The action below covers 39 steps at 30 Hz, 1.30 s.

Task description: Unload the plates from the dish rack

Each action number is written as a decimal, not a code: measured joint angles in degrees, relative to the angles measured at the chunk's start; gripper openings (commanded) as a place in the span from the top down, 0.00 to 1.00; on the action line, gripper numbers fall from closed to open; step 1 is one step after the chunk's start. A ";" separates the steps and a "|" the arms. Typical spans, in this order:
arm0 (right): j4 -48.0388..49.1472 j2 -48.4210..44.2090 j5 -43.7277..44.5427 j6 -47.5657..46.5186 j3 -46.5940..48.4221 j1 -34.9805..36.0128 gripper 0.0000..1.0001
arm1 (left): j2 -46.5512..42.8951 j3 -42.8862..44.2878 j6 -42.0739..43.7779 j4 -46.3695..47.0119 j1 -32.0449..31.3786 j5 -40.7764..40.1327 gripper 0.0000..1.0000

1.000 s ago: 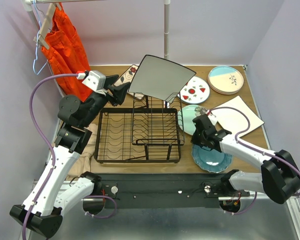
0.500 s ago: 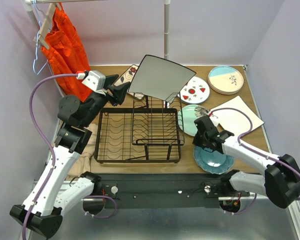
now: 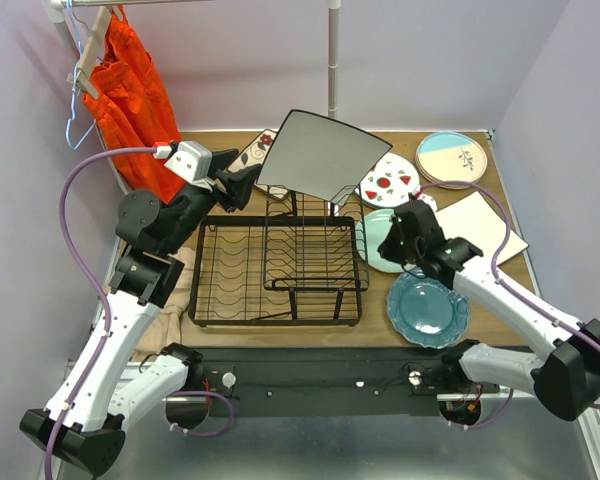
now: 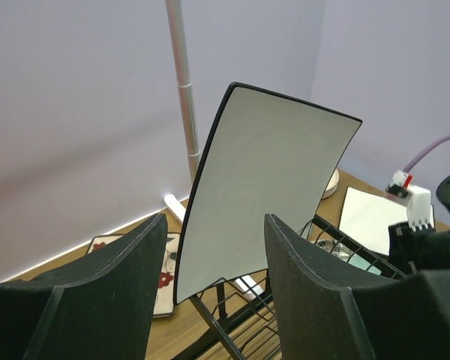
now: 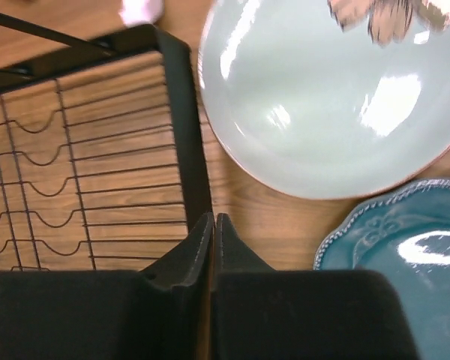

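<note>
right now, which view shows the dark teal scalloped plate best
Top external: the dark teal scalloped ceramic plate is almost wholly visible, right of the black wire dish rack. Right wrist catches only a rim section; left wrist misses it.

Teal plate [image 5: 402,244] partly beyond right-wrist view's edge.

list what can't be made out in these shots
- Square plate: part of its lower edge, hidden by a finger of the left claw, left wrist view.
- Mint plate: its print, blurred and cut off by the top edge, right wrist view.
- Red-patterned plate: mostly behind the left claw and the square plate, top view.
</note>
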 measured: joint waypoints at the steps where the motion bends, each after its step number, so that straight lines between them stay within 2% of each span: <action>1: -0.28 -0.50 0.04 -1.36 1.77 0.00 0.74 | 0.07 0.00 0.00 0.02 0.00 0.20 0.36; 6: -2.99 -1.88 0.85 -6.16 8.70 0.00 0.57 | 1.53 1.31 0.02 -1.11 0.00 1.01 0.36; 10: -4.37 -5.16 1.97 -10.27 14.45 0.00 0.32 | 2.56 3.48 0.20 -2.58 0.02 1.68 0.37; 18: -6.91 -10.14 0.98 -18.49 22.45 -0.02 0.20 | 4.72 7.91 0.22 -5.42 0.20 4.70 0.37; 22: -10.14 -9.94 -0.24 -22.88 29.38 -0.02 0.03 | 4.96 8.90 0.35 -6.64 0.20 6.25 0.37; 28: -10.54 -6.40 -3.93 -29.83 40.92 -0.04 0.04 | 4.94 9.57 0.46 -6.86 0.20 7.91 0.37; 34: -10.58 7.50 -14.95 -36.50 57.55 -0.07 0.07 | 2.19 5.18 1.11 -4.52 0.20 7.80 0.34; 39: -14.75 17.09 -18.86 -43.98 67.98 -0.04 0.07 | -3.67 -1.97 1.31 -1.46 0.20 6.19 0.34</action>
